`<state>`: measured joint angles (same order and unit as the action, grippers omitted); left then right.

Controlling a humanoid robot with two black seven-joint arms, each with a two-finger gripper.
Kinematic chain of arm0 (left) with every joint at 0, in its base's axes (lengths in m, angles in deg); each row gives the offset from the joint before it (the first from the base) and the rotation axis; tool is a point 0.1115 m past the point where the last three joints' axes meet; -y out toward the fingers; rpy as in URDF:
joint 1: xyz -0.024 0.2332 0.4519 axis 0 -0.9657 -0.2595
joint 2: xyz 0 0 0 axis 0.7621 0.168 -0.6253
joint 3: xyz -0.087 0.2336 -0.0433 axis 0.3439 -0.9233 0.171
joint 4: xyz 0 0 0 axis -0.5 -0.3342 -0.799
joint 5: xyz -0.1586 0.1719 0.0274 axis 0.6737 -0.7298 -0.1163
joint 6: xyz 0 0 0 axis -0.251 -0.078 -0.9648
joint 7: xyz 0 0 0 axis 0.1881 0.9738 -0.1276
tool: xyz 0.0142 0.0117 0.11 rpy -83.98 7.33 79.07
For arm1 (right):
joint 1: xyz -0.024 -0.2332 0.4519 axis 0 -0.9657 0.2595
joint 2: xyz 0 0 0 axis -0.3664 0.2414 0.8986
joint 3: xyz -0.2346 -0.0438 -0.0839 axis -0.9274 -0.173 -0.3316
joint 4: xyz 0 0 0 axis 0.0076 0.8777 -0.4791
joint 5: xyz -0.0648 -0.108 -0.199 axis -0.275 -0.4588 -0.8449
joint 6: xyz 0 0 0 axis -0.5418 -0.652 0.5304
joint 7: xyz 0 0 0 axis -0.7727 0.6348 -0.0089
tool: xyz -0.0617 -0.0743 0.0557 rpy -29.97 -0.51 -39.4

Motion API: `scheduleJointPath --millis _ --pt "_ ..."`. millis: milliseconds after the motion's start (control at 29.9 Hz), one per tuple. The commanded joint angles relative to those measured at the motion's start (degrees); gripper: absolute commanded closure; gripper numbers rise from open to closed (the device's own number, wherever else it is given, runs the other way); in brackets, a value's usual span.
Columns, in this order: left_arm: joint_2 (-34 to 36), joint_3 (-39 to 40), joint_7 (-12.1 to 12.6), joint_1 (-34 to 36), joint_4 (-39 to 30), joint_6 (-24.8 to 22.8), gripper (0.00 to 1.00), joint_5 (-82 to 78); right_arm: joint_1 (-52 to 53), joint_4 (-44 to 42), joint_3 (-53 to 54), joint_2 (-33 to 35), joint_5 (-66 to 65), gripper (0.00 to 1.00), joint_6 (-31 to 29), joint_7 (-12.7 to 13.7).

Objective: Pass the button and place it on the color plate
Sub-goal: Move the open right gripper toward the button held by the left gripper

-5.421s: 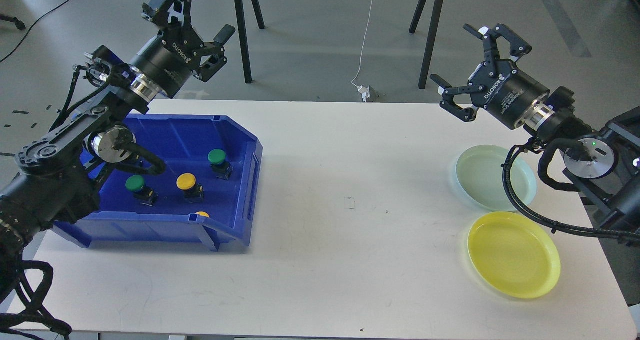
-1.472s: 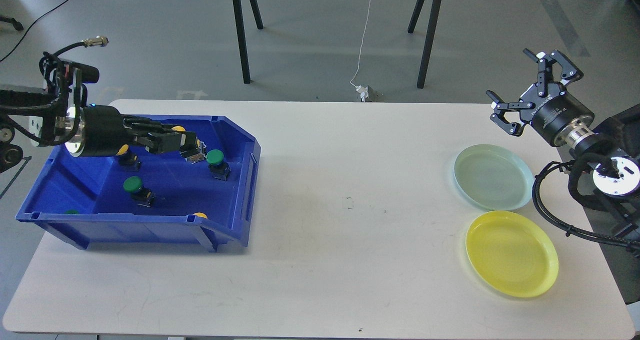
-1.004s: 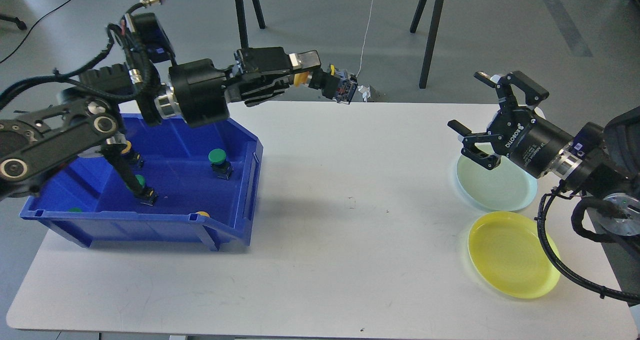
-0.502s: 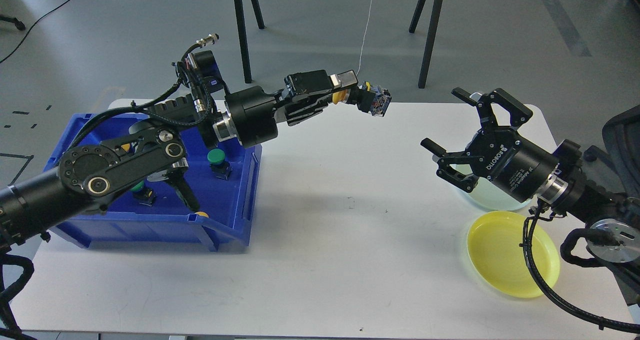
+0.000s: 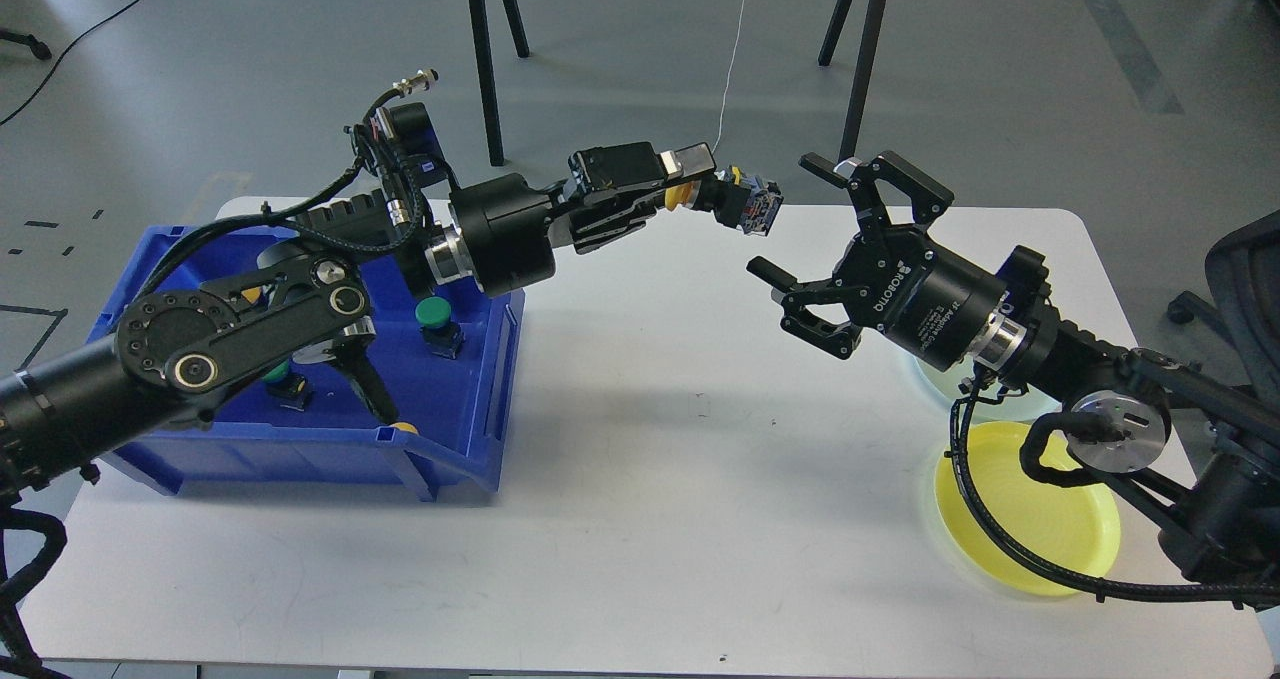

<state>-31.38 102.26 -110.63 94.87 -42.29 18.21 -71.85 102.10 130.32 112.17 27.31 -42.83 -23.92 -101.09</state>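
- Since half a second earlier, right gripper (image 5: 822,242) travels from right of centre toward upper centre of the frame, closing on the left arm's load; left gripper (image 5: 678,181) holds its pose unchanged.
- Left gripper, upper centre: fingers closed on the yellow button (image 5: 738,202), gripping at its yellow cap, so that the dark contact block with its connector end juts out to the right, above the white table (image 5: 640,479).
- Right gripper, just right of the button: fingers spread wide, nothing between them; the upper finger (image 5: 880,174) sits above and to the right of the block, the lower one below and to the right. No contact is visible.
- Step in hand (judged): the hand-over, at the approach stage, mid-air over the table's far edge.
- Next move (judged): the right gripper needs to advance left until the protruding block lies between its fingers, then close; only once that hold is firm should the left gripper let go. Release too early would drop the button onto the table.
- Destination: yellow plate (image 5: 1060,534), lower right, partly hidden by the right arm; its colour matches the cap. Pale green plate (image 5: 935,381) lies just behind it, mostly covered.
- Blue bin (image 5: 470,399), left of frame, holds remaining buttons, among them a green button (image 5: 434,311).
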Motion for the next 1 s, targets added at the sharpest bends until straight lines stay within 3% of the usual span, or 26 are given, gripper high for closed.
scheduleJointPath --millis 0,736,837,970 --pt "0.01 0.06 0.01 -0.03 0.0 -0.04 0.95 0.0 0.68 -0.2 -0.33 -0.32 -0.42 0.02 0.0 -0.03" --pt "0.01 0.06 0.01 0.06 0.09 -0.22 0.95 0.18 4.02 0.07 -4.2 -0.5 -1.57 0.05 0.0 -0.91" --pt "0.1 0.06 0.01 0.06 0.09 -0.22 0.95 0.27 4.02 0.15 -4.2 -0.5 -1.65 0.1 0.0 -0.91" --pt "0.1 0.15 0.01 -0.03 0.18 -0.22 0.95 0.44 4.02 0.15 -4.2 -0.5 -1.74 0.3 0.0 -1.08"
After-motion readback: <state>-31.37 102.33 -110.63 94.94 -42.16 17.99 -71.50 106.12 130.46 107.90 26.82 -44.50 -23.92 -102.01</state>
